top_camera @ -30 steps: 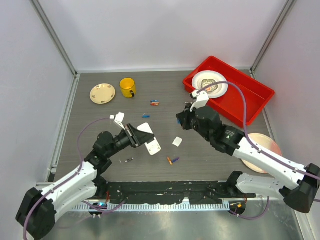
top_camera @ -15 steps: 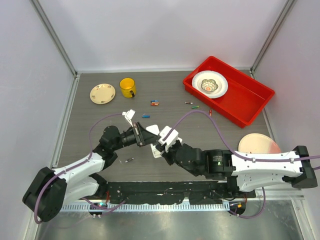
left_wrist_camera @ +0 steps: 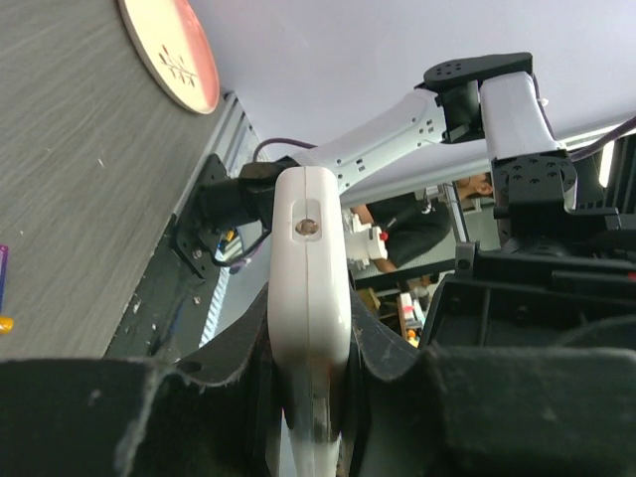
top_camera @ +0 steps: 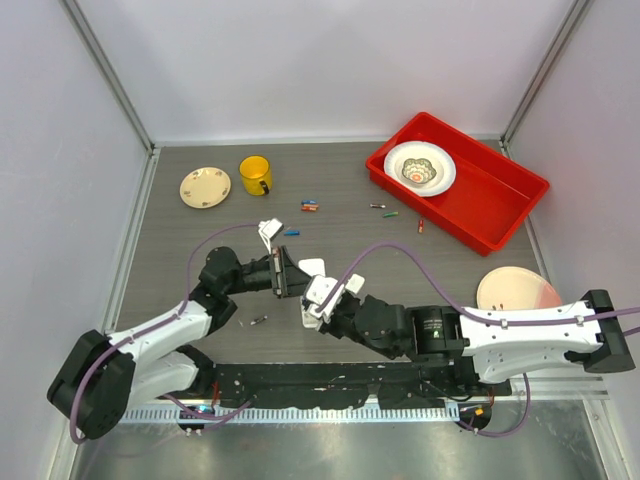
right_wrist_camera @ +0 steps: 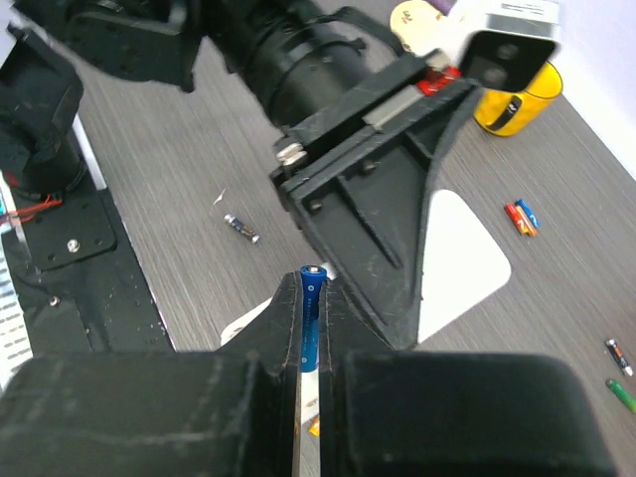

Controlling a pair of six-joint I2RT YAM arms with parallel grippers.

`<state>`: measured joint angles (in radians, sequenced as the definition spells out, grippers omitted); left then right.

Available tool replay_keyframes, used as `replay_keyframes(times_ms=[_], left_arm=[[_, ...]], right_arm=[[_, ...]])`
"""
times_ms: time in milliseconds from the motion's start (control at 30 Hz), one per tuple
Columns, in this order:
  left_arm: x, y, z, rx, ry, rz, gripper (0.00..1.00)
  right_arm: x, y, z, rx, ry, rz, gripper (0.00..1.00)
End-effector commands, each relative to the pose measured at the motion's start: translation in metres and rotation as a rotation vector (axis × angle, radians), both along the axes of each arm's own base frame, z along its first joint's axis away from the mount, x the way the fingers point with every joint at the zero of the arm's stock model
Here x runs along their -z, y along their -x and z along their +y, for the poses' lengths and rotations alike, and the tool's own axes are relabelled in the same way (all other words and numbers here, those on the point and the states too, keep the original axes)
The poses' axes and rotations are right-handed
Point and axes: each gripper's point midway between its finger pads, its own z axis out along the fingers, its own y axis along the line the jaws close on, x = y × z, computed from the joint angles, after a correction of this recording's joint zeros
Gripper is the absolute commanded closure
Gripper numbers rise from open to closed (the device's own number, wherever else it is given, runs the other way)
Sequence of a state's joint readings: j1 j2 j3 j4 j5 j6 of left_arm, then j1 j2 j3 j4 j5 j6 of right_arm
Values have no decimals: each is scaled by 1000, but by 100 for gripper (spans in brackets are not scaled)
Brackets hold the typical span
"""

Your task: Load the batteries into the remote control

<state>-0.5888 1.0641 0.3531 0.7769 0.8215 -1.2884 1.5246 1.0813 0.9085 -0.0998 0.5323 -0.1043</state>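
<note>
My left gripper (top_camera: 289,272) is shut on the white remote control (top_camera: 311,267) and holds it off the table. In the left wrist view the remote (left_wrist_camera: 309,258) stands edge-on between the jaws of that gripper (left_wrist_camera: 309,343). My right gripper (top_camera: 318,302) is shut on a blue battery (right_wrist_camera: 311,318), which stands upright between its fingers (right_wrist_camera: 288,328), just in front of the remote (right_wrist_camera: 459,263) and the left gripper (right_wrist_camera: 378,199). Other batteries lie loose on the table: a red and blue pair (top_camera: 310,206), a blue one (top_camera: 291,232), a dark one (top_camera: 258,320) and some near the tray (top_camera: 385,210).
A yellow mug (top_camera: 255,175) and a cream saucer (top_camera: 205,186) stand at the back left. A red tray (top_camera: 500,200) with a white bowl (top_camera: 420,167) is at the back right. A pink plate (top_camera: 518,290) lies at the right.
My right arm swung from beside the red tray to the table's front middle, then edged left toward the remote, holding the blue battery. My left gripper moved the remote slightly right.
</note>
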Motion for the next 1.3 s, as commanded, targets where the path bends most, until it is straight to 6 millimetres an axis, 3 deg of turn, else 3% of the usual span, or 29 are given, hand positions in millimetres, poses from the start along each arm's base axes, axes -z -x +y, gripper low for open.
replay_keyframes(times_ms=[0,533,867,1267], left_arm=[[-19,11,-3,110,11,10,100],[-9,13,-7,184,-87,63,100],[-15,11,-8,185,-83,38,100],[-22,13,-7,184,-69,17,100]], right_arm=[[-17,13,16,-93,-1,-78,99],[-12,28,9,-186,92,-123,99],[-3,38,11,-232,114,-78,99],[7,35,12,-223,175,-89,99]])
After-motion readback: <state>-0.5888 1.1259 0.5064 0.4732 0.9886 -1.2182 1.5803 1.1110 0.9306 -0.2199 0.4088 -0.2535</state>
